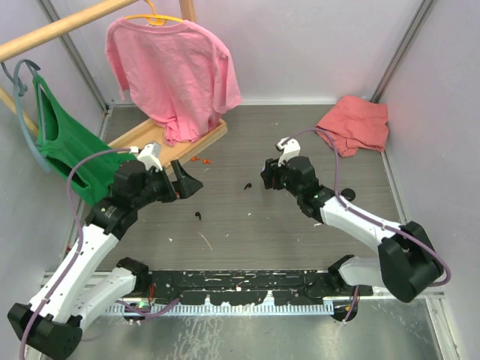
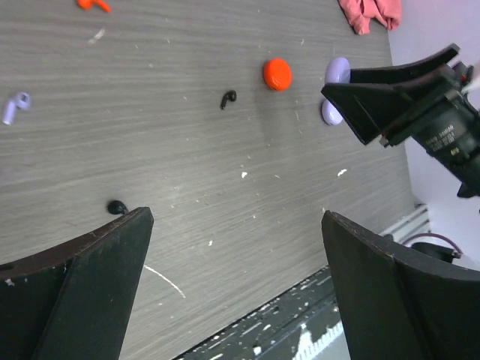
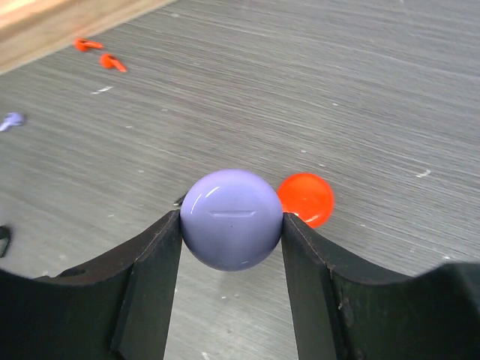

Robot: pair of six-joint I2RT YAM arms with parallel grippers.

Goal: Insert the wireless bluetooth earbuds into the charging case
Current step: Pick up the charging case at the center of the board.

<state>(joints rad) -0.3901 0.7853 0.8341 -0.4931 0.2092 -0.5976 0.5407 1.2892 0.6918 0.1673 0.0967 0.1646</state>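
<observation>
My right gripper (image 3: 231, 225) is shut on a round lilac charging case (image 3: 231, 217), held well above the table. An orange-red case (image 3: 306, 198) lies right behind it. Two orange-red earbuds (image 3: 101, 54) and a lilac earbud (image 3: 11, 120) lie far left near the wooden base. In the left wrist view one black earbud (image 2: 227, 98) lies mid-table and another (image 2: 116, 206) sits by my left finger. My left gripper (image 2: 236, 217) hangs open above the table with nothing between its fingers. From above, the left gripper (image 1: 184, 180) and right gripper (image 1: 268, 174) face each other.
A wooden rack base (image 1: 176, 139) with a pink shirt (image 1: 172, 71) stands at the back left. A green top (image 1: 64, 146) hangs at the left. A red cloth (image 1: 354, 124) lies back right. A black rail (image 1: 240, 285) runs along the near edge.
</observation>
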